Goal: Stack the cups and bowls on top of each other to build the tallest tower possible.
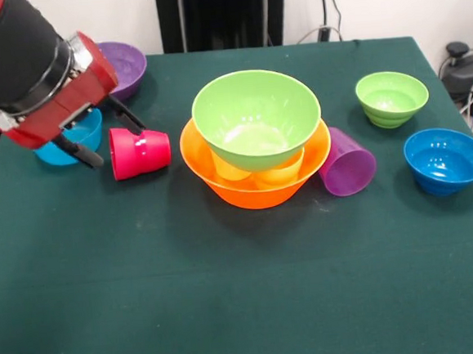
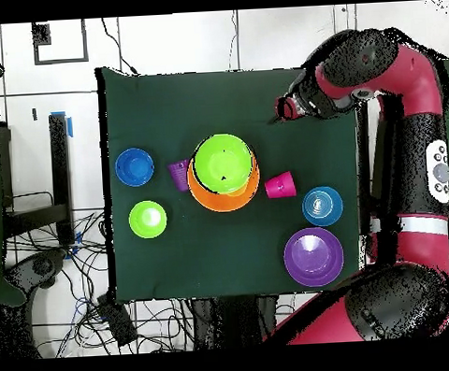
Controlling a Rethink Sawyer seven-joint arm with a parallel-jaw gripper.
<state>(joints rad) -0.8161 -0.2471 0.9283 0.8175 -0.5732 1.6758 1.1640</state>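
Note:
The tower is a large orange bowl with a large lime green bowl resting on two yellowish cups inside it; the tower also shows in the overhead view. A red-pink cup lies on its side left of the tower, and a purple cup lies on its side against the tower's right. My gripper is open and empty, with its black fingers spread. The overhead view shows the gripper raised and well apart from the red-pink cup.
A large purple bowl stands at the back left, with a small blue bowl partly hidden behind my arm. A small lime green bowl and a second small blue bowl stand at the right.

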